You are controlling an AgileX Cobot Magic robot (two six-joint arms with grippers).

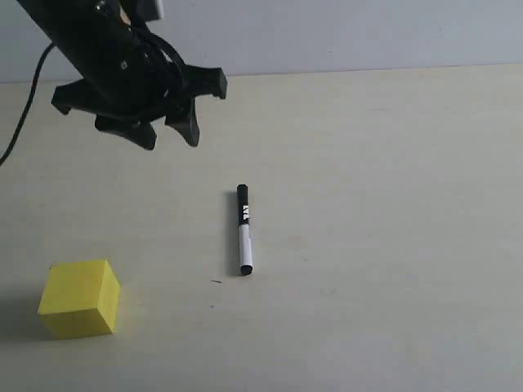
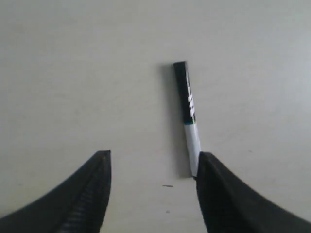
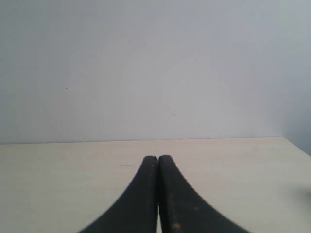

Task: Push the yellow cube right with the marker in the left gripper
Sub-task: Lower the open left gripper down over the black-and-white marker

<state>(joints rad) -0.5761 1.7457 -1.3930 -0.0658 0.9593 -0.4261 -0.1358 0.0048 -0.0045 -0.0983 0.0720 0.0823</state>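
The marker (image 1: 243, 229) lies flat on the table near the middle, black cap half pointing away, white barrel toward the front; the left wrist view shows the marker (image 2: 187, 114) too, its white end just past one fingertip. My left gripper (image 1: 169, 135) hangs open in the air at the upper left, above and behind the marker, with nothing between its fingers (image 2: 95, 189). The yellow cube (image 1: 79, 298) sits at the front left, apart from both. My right gripper (image 3: 158, 159) is shut on nothing, high over the table; it does not show in the exterior view.
The pale table (image 1: 384, 245) runs back to a grey wall (image 1: 343, 33). A black cable (image 1: 20, 122) hangs at the far left. A small dark speck (image 1: 216, 282) lies on the table beside the marker's white end.
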